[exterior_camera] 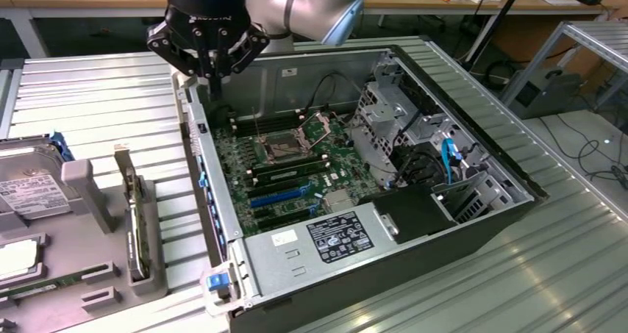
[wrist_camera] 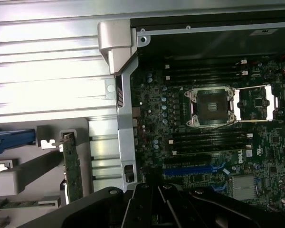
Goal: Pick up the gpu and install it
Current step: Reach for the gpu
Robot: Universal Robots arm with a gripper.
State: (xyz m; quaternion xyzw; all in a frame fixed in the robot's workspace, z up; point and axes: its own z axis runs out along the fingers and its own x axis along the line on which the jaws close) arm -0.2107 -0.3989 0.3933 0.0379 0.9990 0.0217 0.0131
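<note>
Picking up the gpu [exterior_camera: 132,223] is judged to be the step in hand, as nothing is held. The gripper [exterior_camera: 208,79] is seen with its fingers pressed together and empty, hovering above the far corner of the computer case [exterior_camera: 294,76], over the case wall that faces the grey holder [exterior_camera: 88,193]. The gpu is stood on its long edge in a slot of that holder, which rests on the ribbed metal table [exterior_camera: 98,98] just beside the case, toward the table's edge at the exterior view's left. A hard drive [exterior_camera: 29,190] is lodged in the same holder, on the side of the gpu away from the case, and a green memory stick [exterior_camera: 44,287] is laid flat there too.

For the step to be done well, the fingers would have to be parted before the card is approached, since closed tips would only knock its upper edge. The card is thin and upright, so it is best taken across its two flat faces, near the middle of its length, so that it is not tipped when lifted. A straight lift out of the slot is called for, as a sideways pull could jam the card against the slot walls. Little room is left by the holder's upright block next to the card, and the finger on that side should be kept clear of it. Inside the case, the blue slots [exterior_camera: 279,195] on the motherboard [exterior_camera: 284,164] are unoccupied, so no card has been installed there.
</note>
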